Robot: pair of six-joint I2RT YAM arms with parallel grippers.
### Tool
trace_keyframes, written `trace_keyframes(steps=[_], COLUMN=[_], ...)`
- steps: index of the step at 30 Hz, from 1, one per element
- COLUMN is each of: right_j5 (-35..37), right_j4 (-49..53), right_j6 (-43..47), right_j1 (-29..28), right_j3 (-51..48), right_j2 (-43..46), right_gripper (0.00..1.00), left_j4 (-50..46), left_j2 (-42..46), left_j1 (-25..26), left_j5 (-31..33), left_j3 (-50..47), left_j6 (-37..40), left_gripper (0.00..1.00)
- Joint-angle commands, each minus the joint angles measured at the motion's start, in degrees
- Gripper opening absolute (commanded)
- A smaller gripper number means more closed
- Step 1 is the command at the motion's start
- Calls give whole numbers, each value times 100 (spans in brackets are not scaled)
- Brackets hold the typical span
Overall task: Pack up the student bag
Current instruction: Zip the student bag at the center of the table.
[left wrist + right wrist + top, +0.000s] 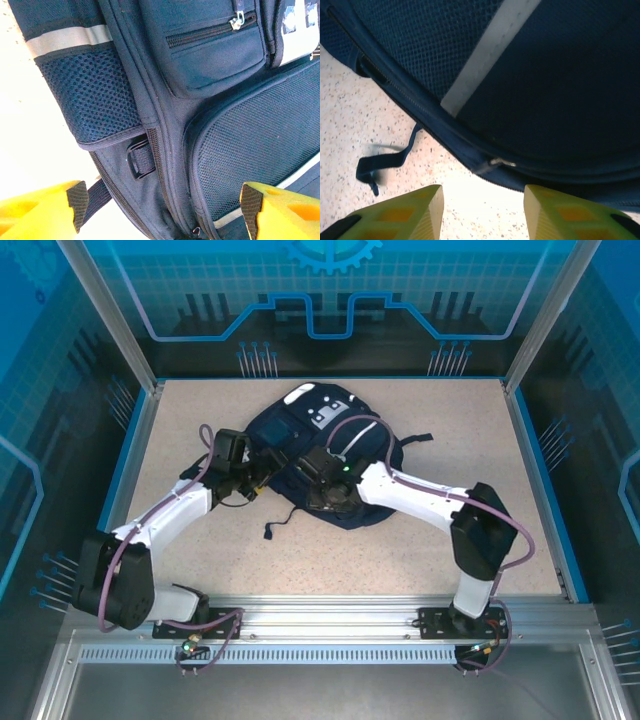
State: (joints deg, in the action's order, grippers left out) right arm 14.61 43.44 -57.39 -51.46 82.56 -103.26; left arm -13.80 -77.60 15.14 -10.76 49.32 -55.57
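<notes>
The student bag (296,430), navy with white patches, lies flat in the middle of the table. My left gripper (262,480) is at its left side. It hovers open over the bag (220,140), straddling the side zip and a strap buckle (140,159), gripping nothing. My right gripper (328,502) is at the bag's near edge. It stands open just off that edge (545,90), with bare table between the fingers and a metal zip pull (502,162) just ahead of them.
A loose dark strap end (280,525) (380,167) trails on the speckled table (200,560) in front of the bag. Another strap (415,438) sticks out to the right. Blue rails and metal posts (520,390) border the table.
</notes>
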Motion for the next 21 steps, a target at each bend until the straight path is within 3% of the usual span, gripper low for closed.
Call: trace_keyframes(steps=[1,10,17,21], right_j5=[275,661,1069,1009], right_j4=[340,588,932,793], right_j6=[-450,-818,-754,-439], right_j1=[-66,-65,-55,-30], right_j3=[272,491,526,556], right_j2=[-274,-606,-647,-728], right_gripper=[43,33,15,19], left_j4=[-34,-9,60,156], left_j2=[167,175,167,138], left_j1=[-63,-63,-63,-66], left_j5=[70,-11,-118,-194], left_j3=[-115,-108,-124,-152], left_j6=[1,1,-48,-123], left_gripper=[83,84,85,85])
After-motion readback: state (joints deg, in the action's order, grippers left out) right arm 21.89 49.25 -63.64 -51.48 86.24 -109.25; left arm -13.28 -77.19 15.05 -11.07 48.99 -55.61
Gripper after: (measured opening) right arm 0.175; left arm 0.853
